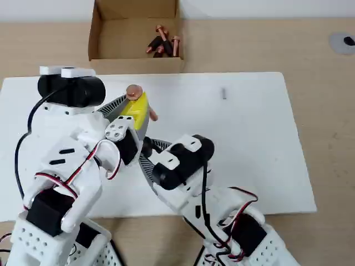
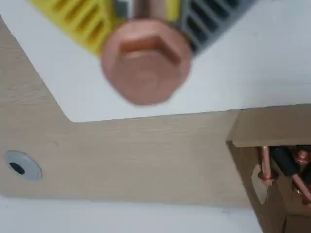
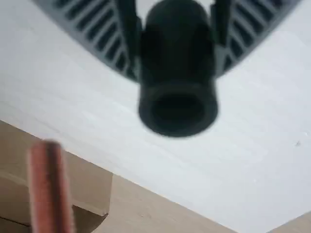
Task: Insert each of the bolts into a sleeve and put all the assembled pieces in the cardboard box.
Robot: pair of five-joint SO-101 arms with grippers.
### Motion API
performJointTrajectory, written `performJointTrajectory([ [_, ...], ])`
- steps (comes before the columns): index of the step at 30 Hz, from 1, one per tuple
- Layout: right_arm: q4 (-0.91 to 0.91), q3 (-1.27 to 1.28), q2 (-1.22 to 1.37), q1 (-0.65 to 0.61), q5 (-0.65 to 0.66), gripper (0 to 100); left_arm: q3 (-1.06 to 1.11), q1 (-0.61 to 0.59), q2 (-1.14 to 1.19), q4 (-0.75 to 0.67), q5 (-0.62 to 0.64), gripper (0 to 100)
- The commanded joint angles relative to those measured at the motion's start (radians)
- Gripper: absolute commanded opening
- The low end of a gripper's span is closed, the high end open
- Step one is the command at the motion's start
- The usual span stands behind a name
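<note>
My left gripper (image 1: 135,103), with one yellow finger (image 2: 82,19) and one grey, is shut on a copper bolt (image 1: 133,92). Its hexagon head (image 2: 146,60) faces the left wrist camera. The right gripper (image 1: 147,146) sits just beside and below it, shut on a black sleeve (image 3: 177,97) whose open bore faces its camera. The bolt's threaded shaft (image 3: 48,187) shows in the right wrist view, apart from the sleeve. The cardboard box (image 1: 102,39) stands beyond the mat and holds several assembled bolt-and-sleeve pieces (image 1: 163,43), which also lie in view of the left wrist (image 2: 286,167).
A white mat (image 1: 244,144) covers the wooden table; the left arm stands over its left half, the right arm mostly over its middle and right half. A small grey mark (image 1: 224,93) lies on the mat to the right. A grey disc with a hole (image 1: 344,42) sits at the table's far right.
</note>
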Motion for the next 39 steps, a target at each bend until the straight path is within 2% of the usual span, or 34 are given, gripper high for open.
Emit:
performJointTrajectory([
  [1,-0.031,0.002,-0.005,-0.015,-0.003,0.9,-0.005,0.002,-0.024,-0.023,-0.026,1],
  [4,-0.031,0.002,-0.005,-0.015,-0.002,0.9,-0.043,0.002,-0.024,0.049,-0.075,1],
  [9,-0.031,0.027,-0.005,-0.013,-0.002,0.9,-0.218,0.006,-0.015,0.264,-0.080,1],
  [12,-0.032,0.044,-0.008,-0.013,-0.002,0.9,-0.275,0.009,-0.015,0.319,-0.080,1],
  [17,-0.032,0.048,-0.007,-0.013,-0.002,0.9,-0.315,0.012,-0.015,0.358,-0.075,1],
  [23,-0.032,0.048,-0.005,-0.013,-0.002,0.9,-0.299,0.100,-0.013,0.391,-0.074,1],
  [35,-0.032,0.045,-0.013,-0.013,-0.002,0.9,-0.256,0.101,-0.015,0.374,-0.081,1],
  [39,-0.032,0.045,-0.013,-0.013,-0.002,0.9,-0.236,0.100,-0.015,0.382,-0.129,1],
])
